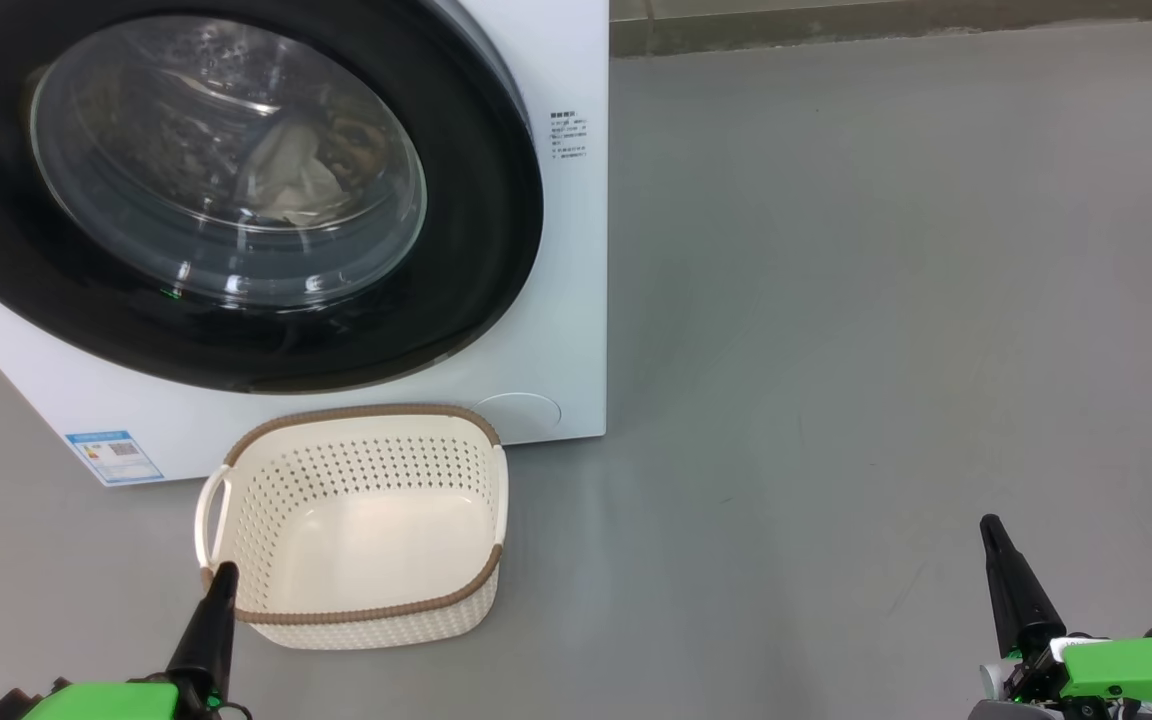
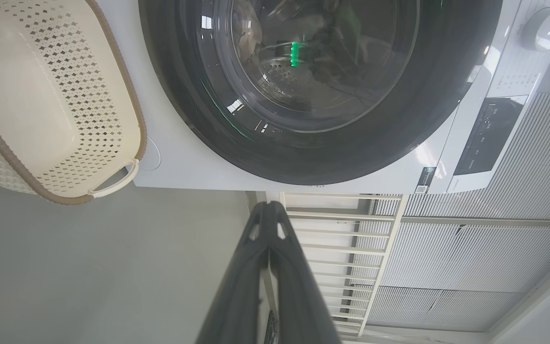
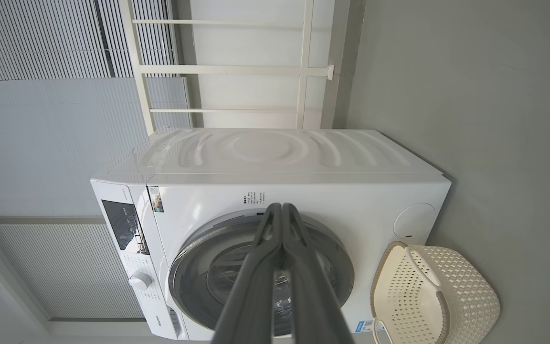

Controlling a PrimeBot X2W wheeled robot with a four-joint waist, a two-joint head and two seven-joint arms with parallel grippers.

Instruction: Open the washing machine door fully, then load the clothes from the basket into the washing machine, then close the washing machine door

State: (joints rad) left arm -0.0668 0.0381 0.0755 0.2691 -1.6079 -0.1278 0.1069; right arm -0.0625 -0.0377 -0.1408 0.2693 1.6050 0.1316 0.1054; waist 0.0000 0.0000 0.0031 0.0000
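Note:
The washing machine stands at the upper left, and its black-rimmed washing machine door sits flush against the front. Through the glass I see clothes, pale and darker pieces, lying in the drum. The basket stands on the floor just before the machine, with nothing in it. My left gripper is shut, its tip over the basket's near left rim. My right gripper is shut, far to the right over bare floor. In the wrist views the left gripper and the right gripper have their fingers pressed together, holding nothing.
Grey floor spreads wide to the right of the machine. A wall base runs along the back. White railings and ribbed wall panels stand behind the washer. Its control panel and knob sit at the top.

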